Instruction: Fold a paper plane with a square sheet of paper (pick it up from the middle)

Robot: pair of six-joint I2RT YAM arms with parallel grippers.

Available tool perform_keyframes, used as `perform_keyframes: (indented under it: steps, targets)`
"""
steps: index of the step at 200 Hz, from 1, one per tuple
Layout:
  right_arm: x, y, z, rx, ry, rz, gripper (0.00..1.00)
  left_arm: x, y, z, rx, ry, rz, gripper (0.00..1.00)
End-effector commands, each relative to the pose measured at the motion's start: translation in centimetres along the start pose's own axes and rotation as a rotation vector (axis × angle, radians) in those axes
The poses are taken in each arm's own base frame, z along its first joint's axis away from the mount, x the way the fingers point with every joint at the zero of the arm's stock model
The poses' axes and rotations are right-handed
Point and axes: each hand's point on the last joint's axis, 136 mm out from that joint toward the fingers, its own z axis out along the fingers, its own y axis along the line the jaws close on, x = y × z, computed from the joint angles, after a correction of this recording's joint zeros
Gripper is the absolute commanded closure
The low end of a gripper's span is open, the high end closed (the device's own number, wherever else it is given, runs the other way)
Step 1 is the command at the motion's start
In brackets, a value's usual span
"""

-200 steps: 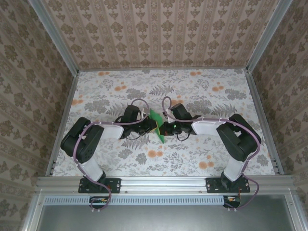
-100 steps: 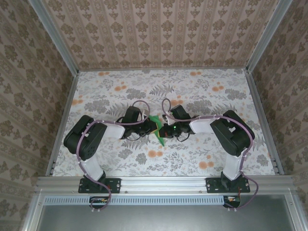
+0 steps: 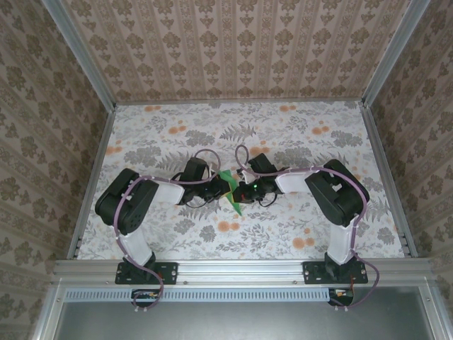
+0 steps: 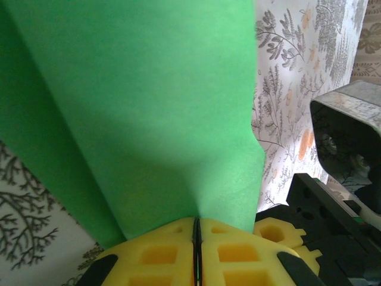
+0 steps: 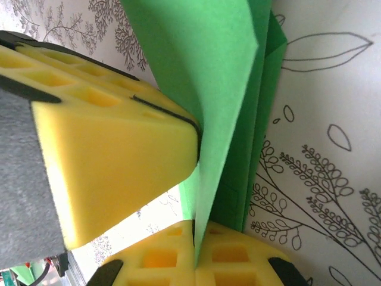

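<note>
While arms meet mid-table | L claw (image 4: pixel 197 225), R claw (image 5: pixel 194 235) pinch green paper (image 4: pixel 149 89)

top cam: fixed high, behind the arm bases (image 3: pixel 146 272), tilted down and forward over the table (image 3: pixel 304 134); far off, so the whole table and three walls (image 3: pixel 241 49) are in frame, paper (image 3: pixel 230 187) small at centre
left wrist cam: just behind the left gripper (image 4: pixel 197 223), looks out along it, very near, paper right at the lens, strip of table on the right
right wrist cam: same setup behind the right gripper (image 5: pixel 194 229), just as near, table on the right
shared: all three see the paper and the table patch around it; wrist cams look at it from opposite sides
</note>
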Motion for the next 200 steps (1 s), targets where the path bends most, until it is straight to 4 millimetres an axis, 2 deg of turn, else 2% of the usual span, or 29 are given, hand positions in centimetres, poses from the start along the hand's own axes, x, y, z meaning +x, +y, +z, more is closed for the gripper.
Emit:
perform_keyframes:
  steps: [1, 30, 59, 82, 200]
  targets:
    - [0.8, -0.9, 0.3, 0.027, 0.054, 0.011, 0.96, 0.5, 1.8, 0.0, -0.057, 0.006, -0.011, 0.9]
    - [0.6, -0.5, 0.0, 0.025, 0.055, 0.002, 0.91, 0.7, 2.7, -0.1, -0.085, 0.004, -0.03, 0.9]
    - [0.3, 0.4, -0.7, 0.016, 0.044, -0.014, 0.8, 0.9, 3.1, -0.2, -0.096, 0.003, -0.038, 0.9]
    - [0.2, 1.2, -1.4, 0.004, 0.037, -0.024, 0.76, 1.0, 3.1, -0.2, -0.095, 0.003, -0.039, 0.9]
    - [1.8, 0.8, -1.8, 0.008, 0.065, 0.015, 0.78, 1.3, 3.2, -0.5, -0.088, 0.001, -0.04, 0.9]
